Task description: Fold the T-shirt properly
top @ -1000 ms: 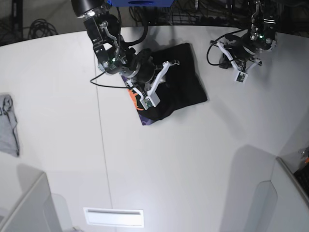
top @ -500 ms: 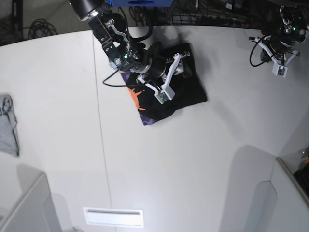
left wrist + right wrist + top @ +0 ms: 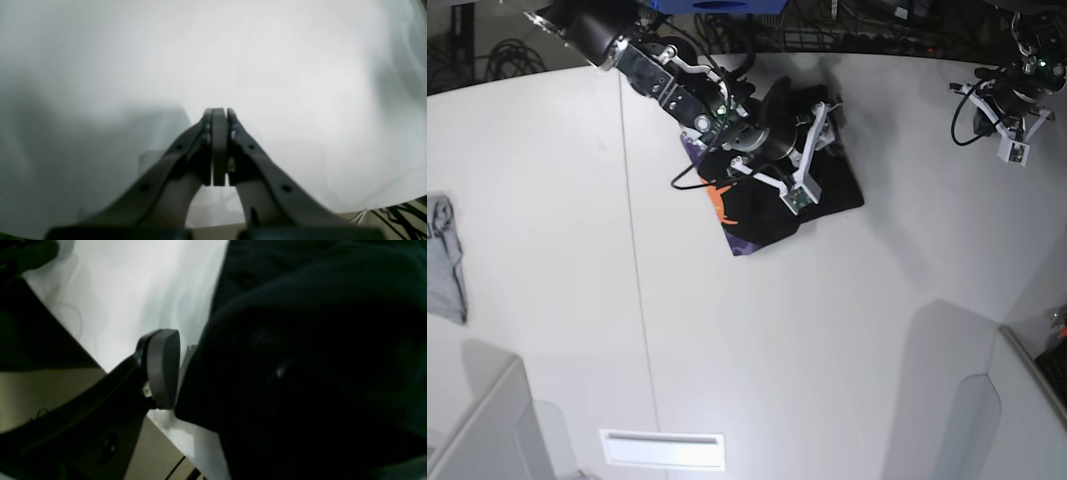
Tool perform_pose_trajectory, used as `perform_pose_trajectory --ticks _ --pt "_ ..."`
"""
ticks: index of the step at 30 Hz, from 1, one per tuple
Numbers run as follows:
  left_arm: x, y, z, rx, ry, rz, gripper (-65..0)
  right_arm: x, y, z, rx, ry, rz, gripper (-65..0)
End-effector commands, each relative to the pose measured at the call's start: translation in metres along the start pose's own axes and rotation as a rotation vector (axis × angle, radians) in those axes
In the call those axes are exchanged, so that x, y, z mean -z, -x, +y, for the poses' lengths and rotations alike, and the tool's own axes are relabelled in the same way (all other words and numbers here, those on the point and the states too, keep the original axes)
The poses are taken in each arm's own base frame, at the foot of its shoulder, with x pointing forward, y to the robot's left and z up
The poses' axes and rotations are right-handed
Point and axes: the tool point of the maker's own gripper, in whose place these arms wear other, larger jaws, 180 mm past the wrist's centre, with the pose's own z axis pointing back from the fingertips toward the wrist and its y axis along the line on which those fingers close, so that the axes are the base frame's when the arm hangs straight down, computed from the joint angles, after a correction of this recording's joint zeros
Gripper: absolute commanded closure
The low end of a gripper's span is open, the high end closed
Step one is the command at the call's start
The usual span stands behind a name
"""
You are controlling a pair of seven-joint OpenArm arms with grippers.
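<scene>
Spreading over your T-shirt (image 3: pixel 832 190), the right end effector (image 3: pixel 812 150) is released; the left end effector (image 3: pixel 219 115) is clenched empty above the tabletop (image 3: pixel 827 330).

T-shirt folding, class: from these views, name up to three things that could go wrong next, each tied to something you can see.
1. The right gripper hangs open right over the folded T-shirt; pulling away could snag and undo the fold.
2. The orange-and-purple print sticks out at one edge, so the fold may end uneven.
3. The left gripper, jaws shut, is far off over bare table and cannot steady the cloth.
</scene>
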Motion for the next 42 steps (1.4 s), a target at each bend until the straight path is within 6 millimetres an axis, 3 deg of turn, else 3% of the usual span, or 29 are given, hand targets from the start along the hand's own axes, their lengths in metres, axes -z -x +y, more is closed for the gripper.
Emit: perform_pose_trajectory --ticks 1,5,14,21,27,29,32,33,35,37,39,42 --pt "-0.004 -0.009 0.004 0.020 -0.008 -0.026 0.0 -0.008 -0.021 0.012 -0.014 -0.028 -0.061 -32.7" --pt "-0.004 -0.009 0.005 0.022 -0.009 -0.026 0.0 -0.016 -0.029 0.023 -0.027 -0.048 -0.064 -32.7" --pt "-0.004 -0.009 0.005 0.021 -0.010 -0.026 0.0 -0.010 -0.020 0.021 -0.025 -0.042 -0.033 -32.6" --pt "-0.003 -0.017 0.006 0.020 -0.013 -0.045 0.0 -0.008 -0.014 0.049 -0.129 -0.102 -0.010 -32.7" --pt "-0.003 -0.018 0.006 0.021 -0.013 -0.047 0.0 -0.009 -0.025 0.079 -0.248 -0.211 -0.036 -32.7" --pt "-0.003 -0.018 0.006 0.021 -0.013 -0.047 0.0 -0.012 -0.030 0.081 -0.266 -0.212 -0.032 -32.7" --pt "-0.003 -0.018 0.007 0.023 -0.013 -0.047 0.0 -0.034 -0.049 0.090 -0.298 -0.236 -0.102 -32.6" --pt "-0.004 -0.017 0.006 0.023 -0.012 -0.044 0.0 -0.041 -0.058 0.087 -0.295 -0.231 -0.133 -32.4" --pt "-0.004 -0.013 0.005 0.022 -0.008 -0.037 0.0 -0.048 -0.066 0.058 -0.241 -0.171 -0.165 -28.8" --pt "-0.005 -0.008 0.001 0.026 -0.001 -0.025 0.0 -0.051 -0.072 0.022 -0.136 -0.095 -0.198 -17.4" --pt "-0.007 -0.004 -0.013 0.002 0.035 -0.034 0.0 -0.059 -0.071 -0.018 -0.027 -0.013 -0.257 0.0" --pt "-0.014 -0.021 -0.036 -0.080 0.133 -0.128 0.0 -0.074 -0.064 -0.066 0.100 0.100 -0.353 0.0"
